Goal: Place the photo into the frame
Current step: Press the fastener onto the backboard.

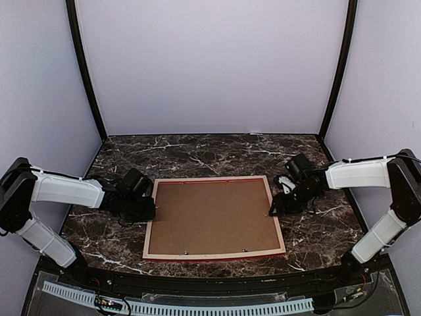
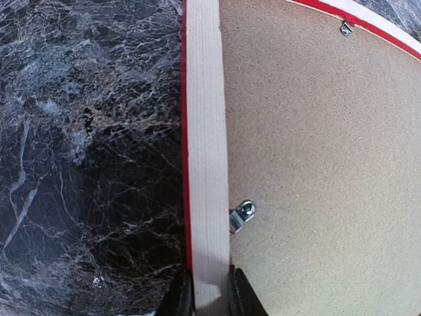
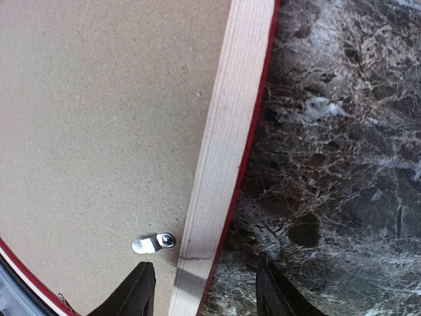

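The frame (image 1: 214, 252) lies face down in the middle of the table, pale wood back up, a thin red edge showing, with a brown backing board (image 1: 210, 216) filling it. The photo is hidden. My left gripper (image 1: 146, 209) is shut on the frame's left rail (image 2: 207, 151), one finger each side. My right gripper (image 1: 273, 209) stands open astride the right rail (image 3: 223, 158), its fingers (image 3: 135, 293) clear of the wood. Small metal clips (image 2: 241, 215) (image 3: 154, 243) sit at the board's edge by each rail.
Dark marble tabletop (image 1: 217, 153) lies all round the frame. Pale walls enclose the back and sides. More metal clips (image 1: 187, 251) sit along the frame's near rail.
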`<state>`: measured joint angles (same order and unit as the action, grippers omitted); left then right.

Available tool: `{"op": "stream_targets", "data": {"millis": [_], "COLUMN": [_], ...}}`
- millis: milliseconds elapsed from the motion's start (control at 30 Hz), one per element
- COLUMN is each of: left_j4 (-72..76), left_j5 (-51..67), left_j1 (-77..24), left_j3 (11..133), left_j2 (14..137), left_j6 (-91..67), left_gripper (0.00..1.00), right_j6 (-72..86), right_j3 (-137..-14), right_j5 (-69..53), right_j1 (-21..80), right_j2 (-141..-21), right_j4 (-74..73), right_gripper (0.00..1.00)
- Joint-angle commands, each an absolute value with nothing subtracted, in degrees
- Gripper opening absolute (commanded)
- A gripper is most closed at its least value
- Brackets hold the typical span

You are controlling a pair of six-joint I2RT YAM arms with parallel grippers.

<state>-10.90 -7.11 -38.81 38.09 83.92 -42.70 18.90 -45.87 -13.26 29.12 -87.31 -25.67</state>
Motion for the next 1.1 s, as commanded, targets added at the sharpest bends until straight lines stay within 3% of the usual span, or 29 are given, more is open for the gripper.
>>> {"op": "stream_targets", "data": {"millis": [0, 800, 1067], "left_j4": [-14.10, -14.48, -14.44], "left_j5": [-5.19, -5.17, -5.02], "left_j1": [-39.25, -39.24, -39.29], "left_j3": [36.01, 36.12, 36.38], "left_j2": [85.15, 84.91, 85.06], "left_j6": [-43.15, -42.89, -42.67], "left_gripper": [0.15, 0.15, 0.15], "right_j6": [18.45, 19.14, 20.08], "right_j3": [-44.81, -48.63, -49.22], "right_j5": [-11.29, -10.31, -10.29], "right_j1": [30.28, 32.17, 32.17], "right_j2": [-87.28, -93.97, -94.72], "right_j4": [-26.54, -23.44, -22.55], "right_gripper": [0.54, 0.52, 0.45]}}
